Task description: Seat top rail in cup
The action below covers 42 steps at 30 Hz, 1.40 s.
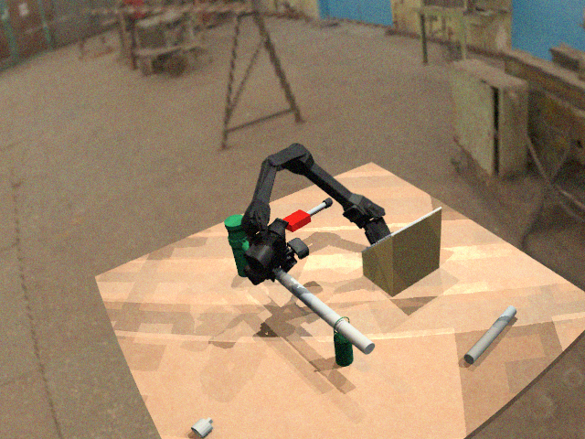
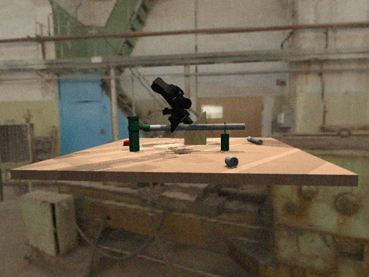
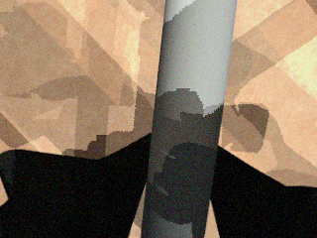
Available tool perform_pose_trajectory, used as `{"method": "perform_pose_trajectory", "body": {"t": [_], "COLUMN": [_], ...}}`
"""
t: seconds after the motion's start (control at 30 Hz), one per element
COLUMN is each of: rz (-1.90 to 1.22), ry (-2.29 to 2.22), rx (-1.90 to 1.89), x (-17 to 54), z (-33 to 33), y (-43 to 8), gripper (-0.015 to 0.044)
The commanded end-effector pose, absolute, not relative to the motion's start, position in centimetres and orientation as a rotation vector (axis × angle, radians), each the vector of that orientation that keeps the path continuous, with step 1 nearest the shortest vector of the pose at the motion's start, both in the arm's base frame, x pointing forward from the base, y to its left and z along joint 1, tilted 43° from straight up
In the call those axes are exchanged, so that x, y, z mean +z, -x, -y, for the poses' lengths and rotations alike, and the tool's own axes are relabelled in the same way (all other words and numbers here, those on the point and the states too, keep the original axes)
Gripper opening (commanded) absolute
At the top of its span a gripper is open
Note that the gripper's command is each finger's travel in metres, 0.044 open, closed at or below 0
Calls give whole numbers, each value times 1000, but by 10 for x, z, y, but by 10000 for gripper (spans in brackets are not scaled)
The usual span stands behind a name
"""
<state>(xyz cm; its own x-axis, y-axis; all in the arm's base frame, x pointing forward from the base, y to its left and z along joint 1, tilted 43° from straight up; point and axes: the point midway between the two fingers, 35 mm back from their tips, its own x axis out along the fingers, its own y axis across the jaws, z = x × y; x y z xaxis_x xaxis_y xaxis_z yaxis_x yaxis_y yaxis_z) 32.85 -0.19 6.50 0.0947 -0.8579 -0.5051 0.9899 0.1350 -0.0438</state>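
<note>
The grey rail point(image 1: 325, 312) point(image 2: 205, 127) point(image 3: 195, 64) lies about level. It passes through the thin loop point(image 2: 225, 131) above the short green post point(image 1: 343, 350) point(image 2: 225, 142), and its far end sticks out beyond. Its other end meets the mouth of the green end cup point(image 2: 146, 127); how deep it sits inside cannot be told. The cup hangs on the tall green post point(image 1: 240, 262) point(image 2: 134, 143), at a band high up below the post cap point(image 1: 233, 220) point(image 2: 133, 118). My gripper point(image 2: 173, 127) point(image 3: 178, 142) is shut on the rail, between cup and loop, nearer the cup.
An upright tan panel point(image 1: 415, 257) point(image 2: 195, 139) stands by the arm's base. A red block point(image 1: 297, 220) point(image 2: 126, 143) with a white rod lies behind the gripper. A loose grey pipe point(image 1: 490, 334) point(image 2: 255, 140) lies at the right. A small grey fitting point(image 1: 202, 427) point(image 2: 231, 161) lies near an edge.
</note>
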Motion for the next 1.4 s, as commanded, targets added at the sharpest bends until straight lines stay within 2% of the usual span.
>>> {"method": "perform_pose_trajectory", "body": {"t": [0.0, 1.37], "rz": [-465, -463], "ry": [-345, -344], "rx": [-1408, -1408], "x": [65, 92], "z": [1, 18], "y": [-329, -336], "gripper": [0, 0]}}
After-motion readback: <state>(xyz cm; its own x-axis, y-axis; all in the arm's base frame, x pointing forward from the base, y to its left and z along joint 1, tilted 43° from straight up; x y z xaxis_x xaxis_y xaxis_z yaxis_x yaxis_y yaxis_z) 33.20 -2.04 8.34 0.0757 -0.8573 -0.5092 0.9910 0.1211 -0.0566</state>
